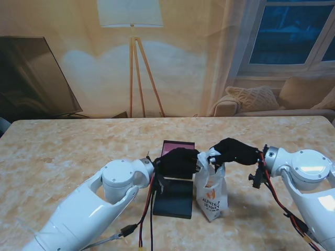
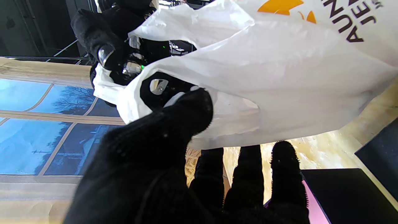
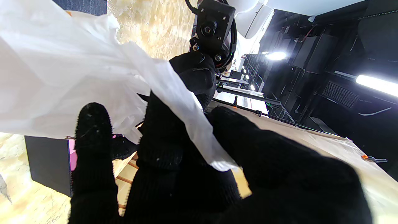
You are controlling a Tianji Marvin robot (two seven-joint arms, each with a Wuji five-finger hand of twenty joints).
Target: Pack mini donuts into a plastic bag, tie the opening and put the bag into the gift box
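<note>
Both hands at the mouth of the plastic bag [image 1: 211,194]

The bag stands on the counter [image 1: 63,151] just right of the gift box [image 1: 174,197]. The left robot hand [image 1: 178,162] is part open at its top edge and the right robot hand [image 1: 233,151] pinches it. The film looks thin, limp and slippery, likely light; hold the bunched neck, not the printed body.

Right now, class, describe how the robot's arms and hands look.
Both arms have glossy white rounded shells with silver round joint caps. Each robot hand, left and right, wears a black knitted glove. Red and black cables run along the forearms.
</note>
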